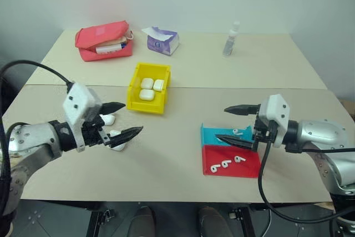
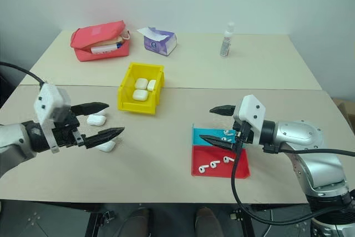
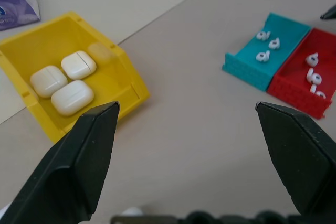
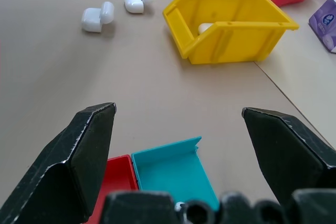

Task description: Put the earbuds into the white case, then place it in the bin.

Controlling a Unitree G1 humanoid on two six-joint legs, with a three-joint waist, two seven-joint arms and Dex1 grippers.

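L fingers point(image 1: 126, 119): wide, empty, over two open white cases point(image 2: 96, 120), near left.
R fingers point(image 1: 239, 125): wide, empty, above turquoise tray point(image 1: 213, 135).
Bin point(image 1: 135, 91): 3 cases inside.

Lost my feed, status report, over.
Both end effectors, left and right, open, empty. Two open glossy white cases on table, three in yellow plastic bin. Nothing blocking.

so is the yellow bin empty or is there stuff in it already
Not empty. The yellow bin already holds three closed white cases lying on its floor, seen from the left wrist view and from the head views.
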